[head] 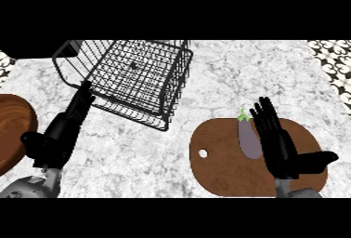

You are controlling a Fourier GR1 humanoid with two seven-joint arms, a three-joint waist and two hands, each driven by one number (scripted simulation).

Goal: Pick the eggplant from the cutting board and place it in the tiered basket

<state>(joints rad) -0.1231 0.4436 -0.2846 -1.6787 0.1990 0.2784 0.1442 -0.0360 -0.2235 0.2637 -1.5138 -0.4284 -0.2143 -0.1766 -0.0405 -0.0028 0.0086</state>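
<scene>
While the eggplant (250,138) lies lower right on the cutting board (219,173), right robot hand (277,139) rests beside it, fingers straight, holding nothing; probably light, smooth, slippery: grip mid-body.

Surface (226,74): white-grey marbling. Basket (177,88), 11 o'clock: black wire grid. Board (219,172), 4 o'clock: plain reddish-brown. Eggplant (250,139): purple body, green stem. Left hand (58,137) and right hand (277,139): black; forearms (24,188): grey. Disc (12,130), 9 o'clock edge: brown wood grain. Tiles (332,60), 2 o'clock: black-and-white ornament pattern.
</scene>
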